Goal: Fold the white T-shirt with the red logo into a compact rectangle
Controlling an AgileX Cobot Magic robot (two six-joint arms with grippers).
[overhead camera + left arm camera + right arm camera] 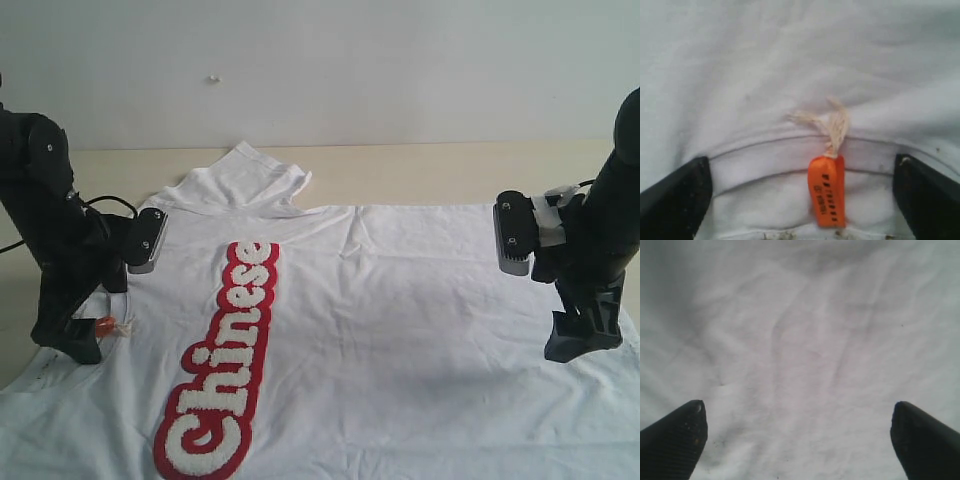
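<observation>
The white T-shirt (400, 300) lies spread on the tabletop (430, 170) beneath both end effectors. Its red logo (225, 370) faces up between them, nearer the left end effector (801, 162). Note that the left end effector is wide open and grips nothing, its jaws either side of the collar band and orange tag (826, 190); the right end effector (799, 407) is equally wide and empty over plain wrinkled fabric.

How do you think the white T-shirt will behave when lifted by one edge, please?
Probably floppy: the white T-shirt lies flat with soft wrinkles, so it should drape and sag. The red logo looks thick and fuzzy, so that strip may resist creasing.
</observation>
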